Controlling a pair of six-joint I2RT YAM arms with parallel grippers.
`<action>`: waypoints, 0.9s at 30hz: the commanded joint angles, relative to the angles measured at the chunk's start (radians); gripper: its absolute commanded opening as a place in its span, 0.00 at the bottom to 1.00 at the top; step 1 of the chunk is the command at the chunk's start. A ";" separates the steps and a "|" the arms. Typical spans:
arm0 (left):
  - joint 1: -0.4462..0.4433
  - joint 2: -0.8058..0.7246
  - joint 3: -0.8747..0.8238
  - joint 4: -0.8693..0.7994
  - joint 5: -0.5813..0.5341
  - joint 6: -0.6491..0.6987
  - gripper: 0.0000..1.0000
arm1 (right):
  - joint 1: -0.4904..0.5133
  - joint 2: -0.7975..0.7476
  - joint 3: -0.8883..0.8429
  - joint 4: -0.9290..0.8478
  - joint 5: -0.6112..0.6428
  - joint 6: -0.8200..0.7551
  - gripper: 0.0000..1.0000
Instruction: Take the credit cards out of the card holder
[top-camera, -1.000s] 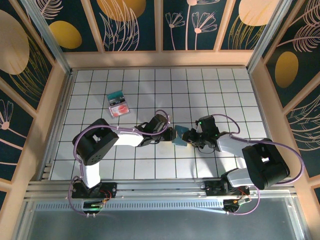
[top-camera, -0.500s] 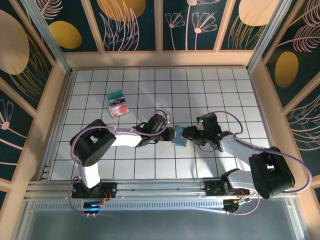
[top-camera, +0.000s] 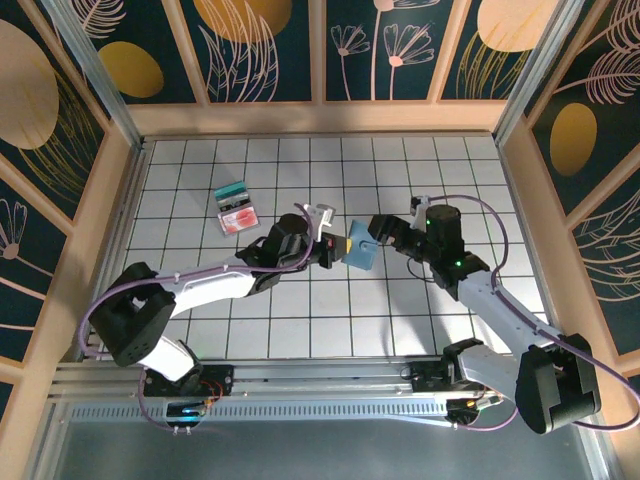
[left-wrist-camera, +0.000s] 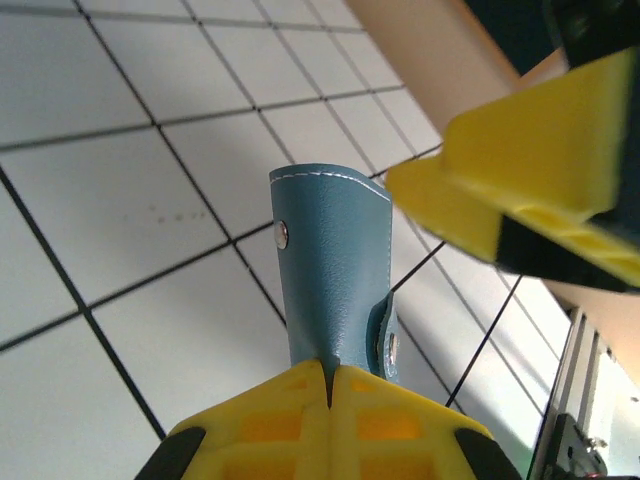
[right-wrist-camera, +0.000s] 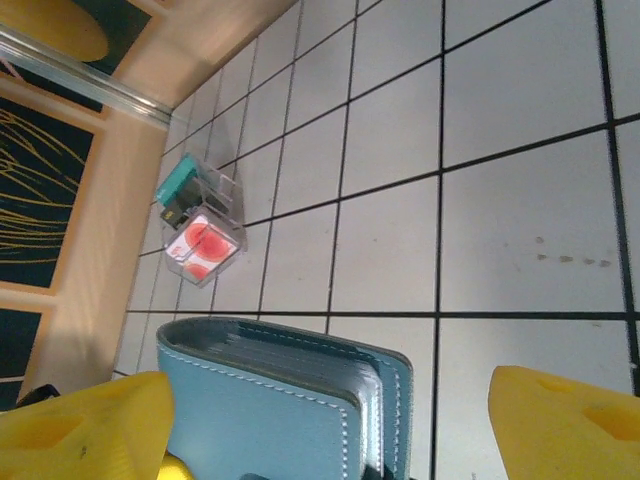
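Over the tiled counter (top-camera: 330, 340), lifted the card holder (top-camera: 362, 252) up, pinched in the tight-closed left claw (top-camera: 335, 250); spread the right claw (top-camera: 383, 232) wide, apparently letting go; extracted nothing yet.

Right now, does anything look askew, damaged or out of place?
Nothing damaged or spilled. The card holder hangs tilted above the table, pinched at one edge by the left gripper, with the right gripper open around it.
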 joint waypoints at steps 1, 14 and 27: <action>0.016 -0.040 -0.031 0.089 0.028 0.002 0.00 | -0.004 -0.012 -0.010 0.125 -0.077 -0.013 0.85; 0.029 -0.062 -0.053 0.190 0.089 -0.059 0.00 | -0.003 -0.021 -0.016 0.116 -0.052 -0.052 0.87; 0.029 -0.042 -0.050 0.254 0.120 -0.100 0.00 | 0.019 0.019 -0.054 0.315 -0.219 0.015 0.78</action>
